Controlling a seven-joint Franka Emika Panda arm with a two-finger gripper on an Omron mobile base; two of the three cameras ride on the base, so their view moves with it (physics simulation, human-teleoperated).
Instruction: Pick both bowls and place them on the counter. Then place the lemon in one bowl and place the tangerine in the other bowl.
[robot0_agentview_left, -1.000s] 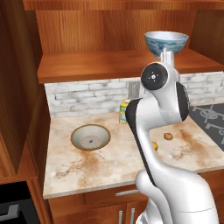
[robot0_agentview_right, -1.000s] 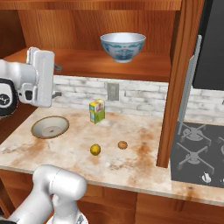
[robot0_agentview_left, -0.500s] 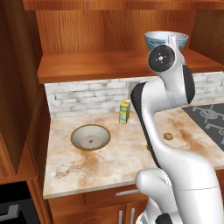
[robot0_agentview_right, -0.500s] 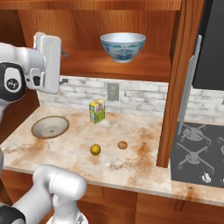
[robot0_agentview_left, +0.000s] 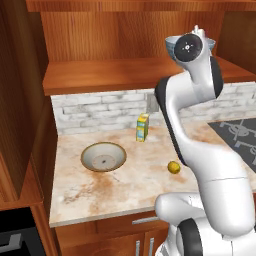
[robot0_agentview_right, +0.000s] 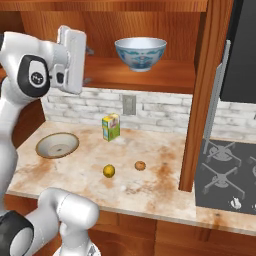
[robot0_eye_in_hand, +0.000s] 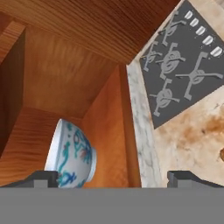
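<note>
Hand (robot0_eye_in_hand: 112, 177) spread wide near patterned bowl (robot0_agentview_right: 140, 53) on shelf (robot0_agentview_right: 150, 75); carton (robot0_agentview_right: 111, 127) seemingly clear below

Two bowls — a shallow tan-rimmed bowl (robot0_agentview_left: 103, 157) on the tabletop (robot0_agentview_left: 125, 187) and a deeper blue-patterned bowl (robot0_agentview_right: 140, 54) on the shelf (robot0_agentview_right: 165, 75). Two fruits — one lemon (robot0_agentview_right: 109, 171) and one tangerine (robot0_agentview_right: 140, 165). One carton (robot0_agentview_right: 110, 127) stands by the wall. One wall outlet (robot0_agentview_right: 129, 104). One stovetop (robot0_agentview_right: 227, 172) with several burner grates.
</note>
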